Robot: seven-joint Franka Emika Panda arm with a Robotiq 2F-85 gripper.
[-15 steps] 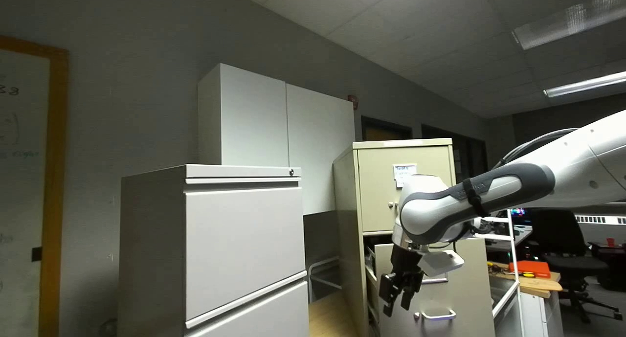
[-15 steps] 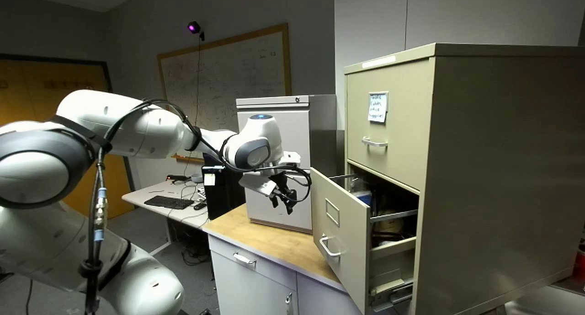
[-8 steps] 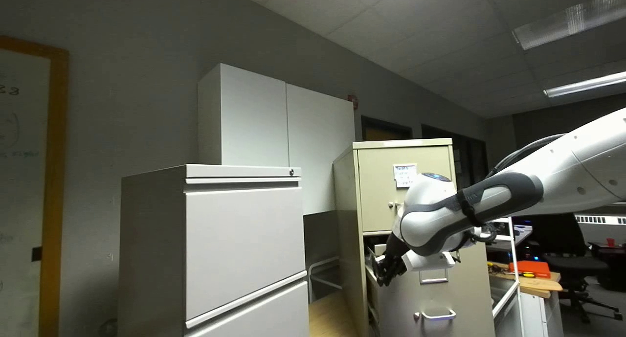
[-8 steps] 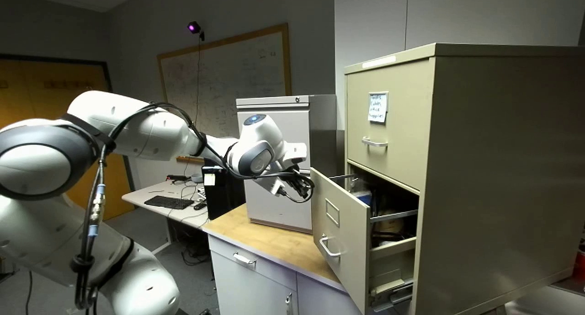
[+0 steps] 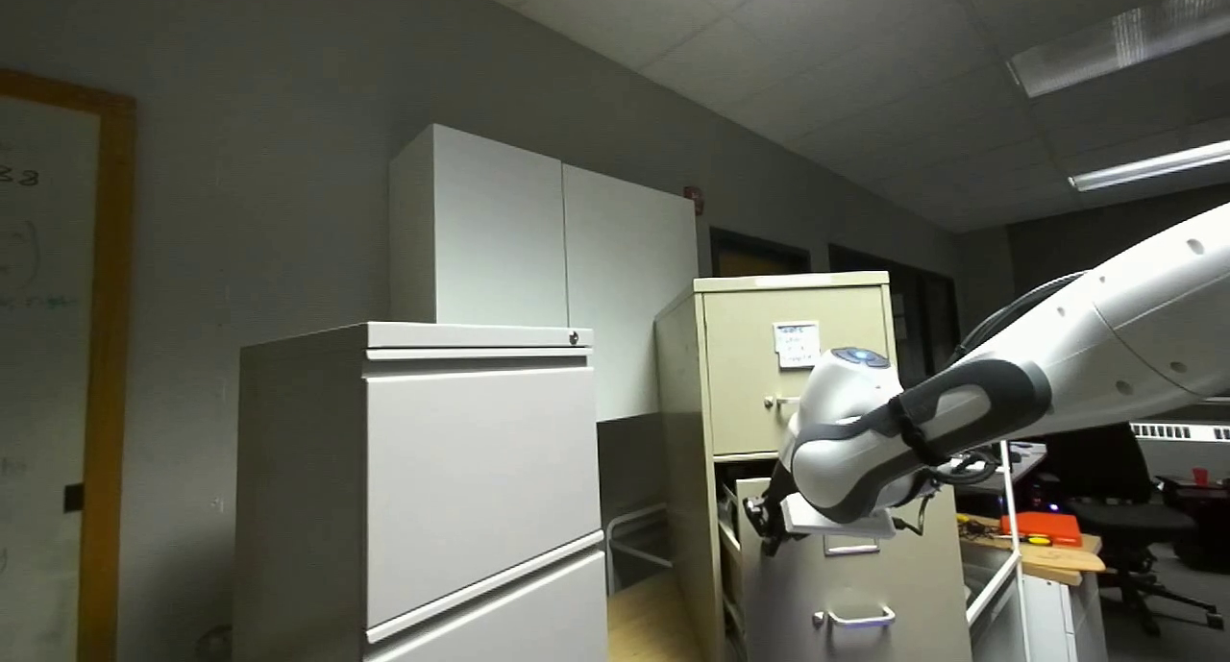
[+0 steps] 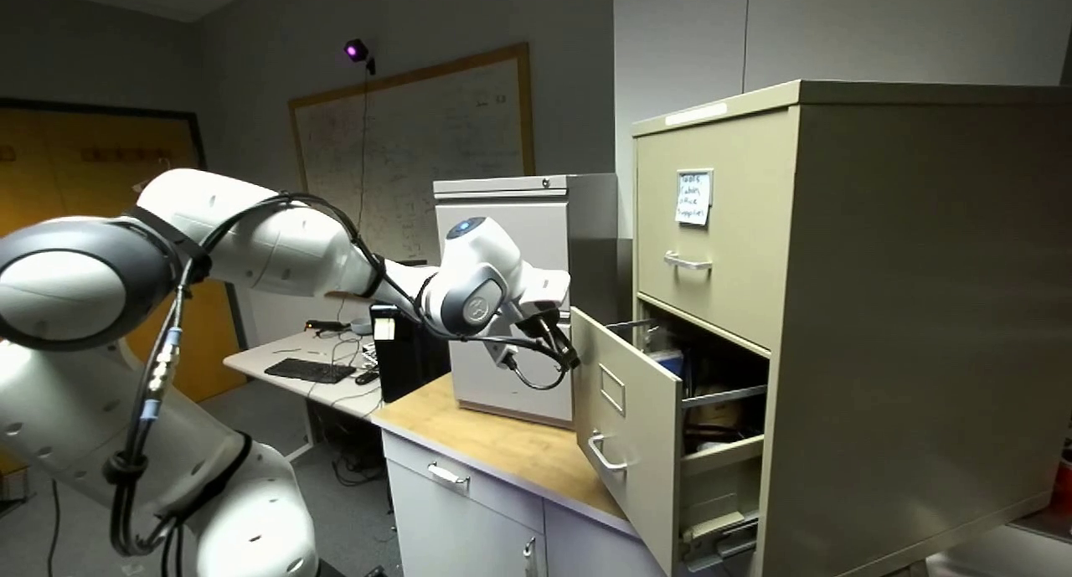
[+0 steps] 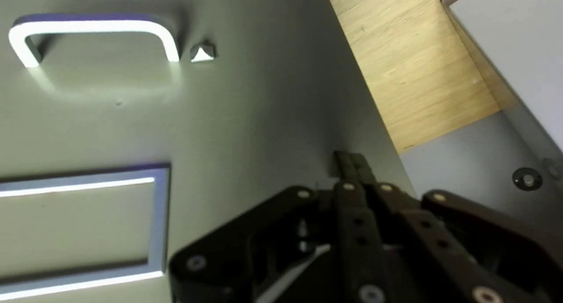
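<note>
At the pulled-out drawer (image 6: 635,430) of the beige metal filing cabinet (image 6: 904,309), the black two-fingered gripper (image 7: 353,163) is pinched fully together, empty; above the drawer, a white paper label (image 6: 693,198) reads "Tools, Cables, Office Supplies".

claw (image 5: 773,539) near top of open beige drawer (image 5: 908,561) | handle (image 5: 862,624) below | grey cabinet (image 5: 480,489) well apart

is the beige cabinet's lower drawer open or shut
Open: the drawer front stands out from the cabinet, its side rail and contents showing.
</note>
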